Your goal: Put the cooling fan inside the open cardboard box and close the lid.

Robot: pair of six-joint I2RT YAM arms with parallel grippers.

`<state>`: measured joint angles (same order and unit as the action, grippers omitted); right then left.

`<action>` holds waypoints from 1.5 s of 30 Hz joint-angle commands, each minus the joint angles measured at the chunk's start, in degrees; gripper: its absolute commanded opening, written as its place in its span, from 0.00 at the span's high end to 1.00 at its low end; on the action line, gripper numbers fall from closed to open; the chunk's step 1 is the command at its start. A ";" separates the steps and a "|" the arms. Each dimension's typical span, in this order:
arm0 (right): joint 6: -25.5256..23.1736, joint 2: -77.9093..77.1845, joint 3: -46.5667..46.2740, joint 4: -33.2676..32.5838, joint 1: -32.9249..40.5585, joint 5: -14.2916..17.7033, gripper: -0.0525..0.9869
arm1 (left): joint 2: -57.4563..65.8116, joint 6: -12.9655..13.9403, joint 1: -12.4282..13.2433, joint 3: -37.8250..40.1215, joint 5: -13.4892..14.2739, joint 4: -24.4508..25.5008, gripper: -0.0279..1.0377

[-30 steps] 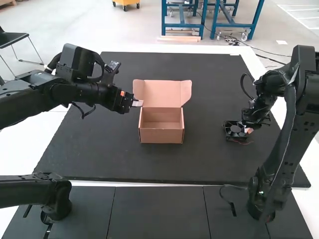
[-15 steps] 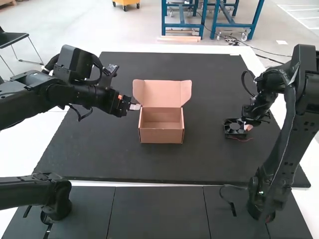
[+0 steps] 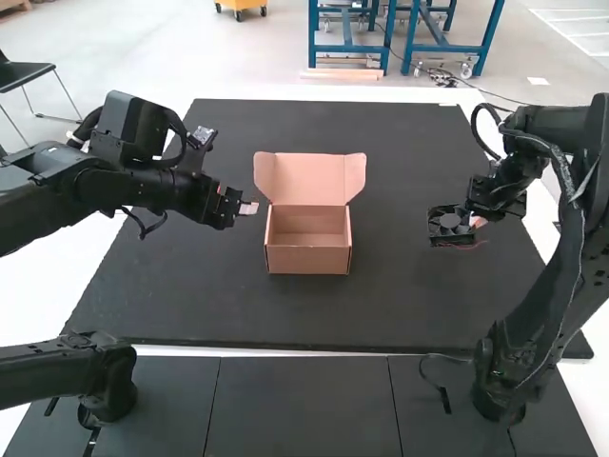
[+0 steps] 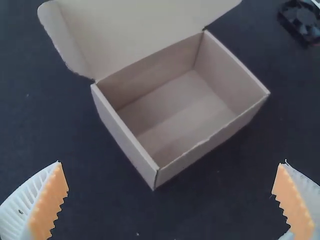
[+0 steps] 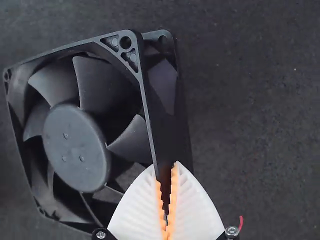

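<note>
High view: the open cardboard box stands mid-frame on the black mat, its lid upright at the back. The left gripper hangs just left of it. At the right of the frame, the right gripper pinches the fan, which is roughly face up.

Left wrist view: the fingers are spread wide, facing the box's open top.

Right wrist view: the fingers clamp the fan's frame.

- A white table carries a black mat over most of its top.
- An open cardboard box stands upright mid-mat, its lid raised at the far side.
- Black panels lie along the table's edge, nearer than the box.
</note>
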<state>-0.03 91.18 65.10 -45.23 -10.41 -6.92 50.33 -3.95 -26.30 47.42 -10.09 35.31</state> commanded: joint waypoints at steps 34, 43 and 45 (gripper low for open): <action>-19.83 -29.56 -11.84 -9.61 24.83 -15.85 0.97 | -6.56 -0.10 -0.24 -5.14 4.81 0.20 0.07; -24.75 -28.33 -12.54 -3.81 33.88 -17.87 0.97 | -6.56 -0.19 -0.15 -5.14 4.73 -2.09 0.07; -25.19 -27.89 -12.54 -2.58 34.76 -18.04 0.97 | -6.56 -0.19 -0.24 -5.14 4.73 -2.53 0.07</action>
<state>-23.07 62.92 51.99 -49.08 23.09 -22.81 44.56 -3.95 -26.30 42.09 -5.76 33.65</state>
